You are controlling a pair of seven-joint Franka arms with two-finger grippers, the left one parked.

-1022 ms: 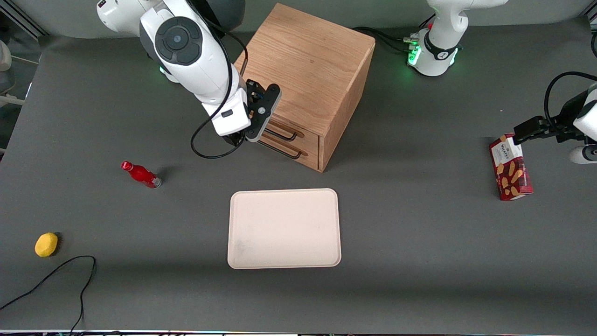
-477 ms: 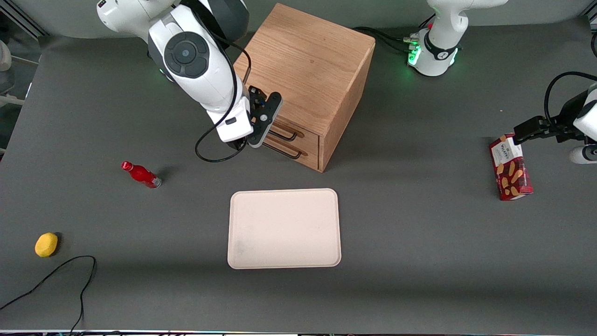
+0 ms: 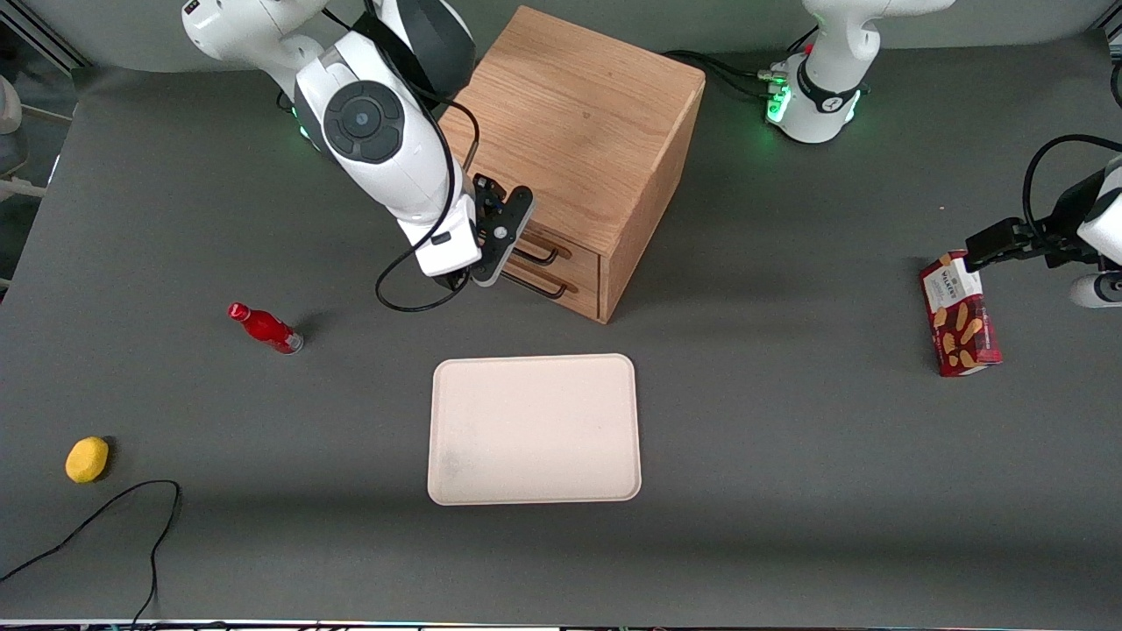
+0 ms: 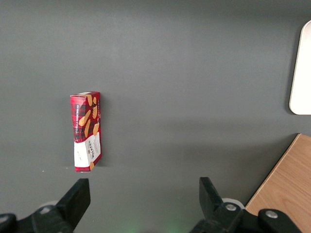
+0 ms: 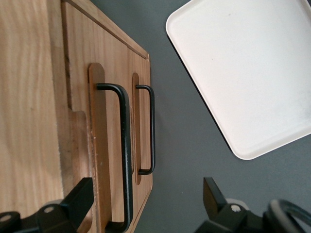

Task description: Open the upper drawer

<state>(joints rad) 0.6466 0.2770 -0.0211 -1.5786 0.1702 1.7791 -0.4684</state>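
- The wooden cabinet (image 3: 574, 131) stands on the dark grey table (image 3: 789, 456), at the edge farthest from the front camera, with its two drawers facing the camera at an angle.
- The upper drawer (image 5: 77, 97) is the higher of the two light oak fronts. It sits flush with the cabinet face, so it is closed.
- Its thin black bar handle (image 5: 125, 155) runs along the drawer front; the matching handle of the lower drawer (image 5: 149, 131) lies just beside it, nearer the table.
- The gripper (image 5: 146, 206) hangs in front of the cabinet high above the table, at the end of the handles that lies toward the working arm's end of the table.
- Its jaws are spread wide apart and hold nothing. In the right wrist view one finger (image 5: 80, 196) stands over the wood of the upper drawer front and the other over the bare table, with both handles in the gap between them.
- A cream tray (image 3: 535, 429) lies flat on the table, nearer the front camera than the cabinet.
- A small red bottle (image 3: 265, 328) lies on its side toward the working arm's end of the table, and a yellow lemon-like thing (image 3: 87, 459) lies still nearer the camera there, beside a loose black cable (image 3: 114, 517).
- A red biscuit box (image 3: 960, 324) lies toward the parked arm's end of the table.
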